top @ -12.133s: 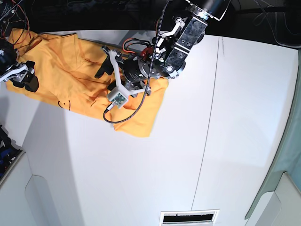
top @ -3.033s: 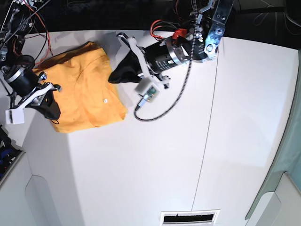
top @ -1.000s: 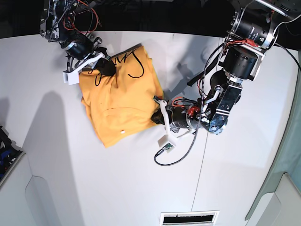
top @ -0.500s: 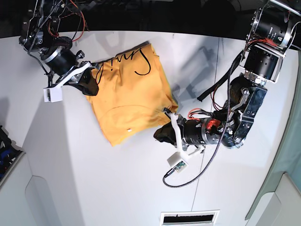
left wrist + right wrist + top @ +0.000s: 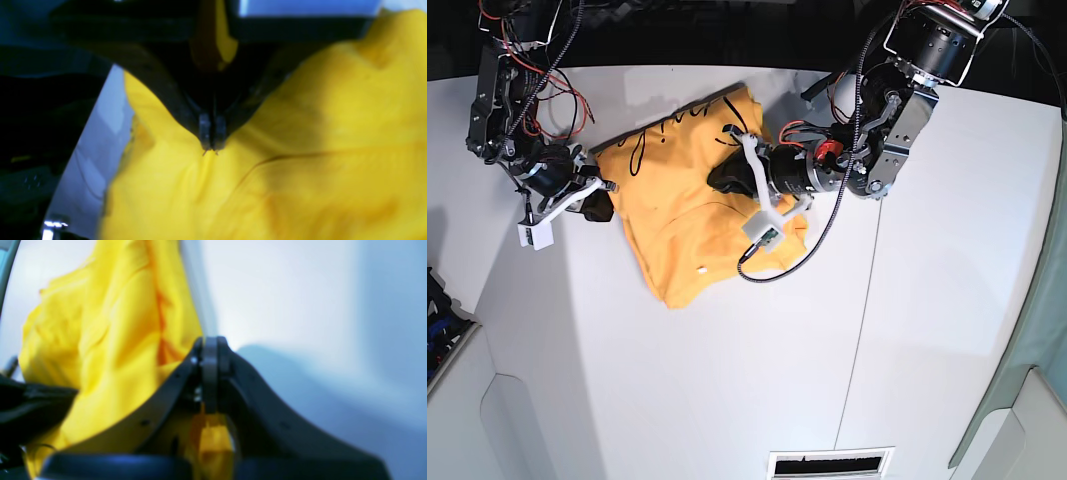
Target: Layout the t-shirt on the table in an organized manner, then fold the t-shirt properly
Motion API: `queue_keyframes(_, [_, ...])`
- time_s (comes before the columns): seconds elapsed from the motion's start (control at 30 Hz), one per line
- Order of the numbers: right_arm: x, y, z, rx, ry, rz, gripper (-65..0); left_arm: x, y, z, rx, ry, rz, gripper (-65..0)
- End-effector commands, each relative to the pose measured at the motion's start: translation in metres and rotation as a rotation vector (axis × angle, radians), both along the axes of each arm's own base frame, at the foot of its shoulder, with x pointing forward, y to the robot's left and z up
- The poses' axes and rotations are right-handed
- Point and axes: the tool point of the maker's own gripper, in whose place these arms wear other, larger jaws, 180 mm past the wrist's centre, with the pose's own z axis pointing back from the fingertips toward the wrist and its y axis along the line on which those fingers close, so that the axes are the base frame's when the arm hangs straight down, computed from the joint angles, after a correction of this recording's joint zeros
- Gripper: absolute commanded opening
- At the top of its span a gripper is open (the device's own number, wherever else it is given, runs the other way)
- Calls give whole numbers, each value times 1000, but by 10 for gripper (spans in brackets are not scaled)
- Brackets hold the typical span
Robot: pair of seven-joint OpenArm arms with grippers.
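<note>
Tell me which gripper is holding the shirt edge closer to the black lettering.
The right gripper, at the base view's left. It pinches the t-shirt edge beside the black cursive lettering; the left gripper grips farther along, toward the shirt's other side.

Blurred wrist views

Both wrist views smear the t-shirt [image 5: 300, 150]; the left arm [image 5: 827, 170] covers its right edge in the base view.
</note>
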Motion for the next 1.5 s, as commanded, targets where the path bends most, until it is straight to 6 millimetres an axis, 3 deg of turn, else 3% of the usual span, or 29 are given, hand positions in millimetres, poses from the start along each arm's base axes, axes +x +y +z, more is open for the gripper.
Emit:
queue_keyframes(0.0, [6, -1, 5, 10, -30, -4, -650, 3, 1, -1, 6, -2, -4, -650])
queue_keyframes(0.3, [4, 5, 7, 67, -21, -12, -650, 6, 15, -1, 3, 14, 6, -650])
queue_keyframes(0.5, [-9, 18, 6, 148, 26, 6, -650, 5, 21, 2, -16, 25, -12, -650])
queue_keyframes(0.8, [-53, 17, -7, 156, 73, -10, -650, 11, 10, 29, -117, 14, -1, -650])
queue_keyframes(1.07, [-43, 4, 25, 102, -28, -7, -650, 23, 9, 70, -114, -122, -50, -650])
queue_keyframes(1.17, [-40, -15, 41, 61, -64, -34, -650, 21, 21, 82, -98, -152, -66, -650])
queue_keyframes(1.27, [-47, -41, 57, -6, -82, -54, -650, 12, 45, 87, -61, -174, -56, -650])
queue_keyframes(1.47, [-87, -77, 73, -111, -50, -3, -650, -31, 107, 70, 42, -118, 22, -650])
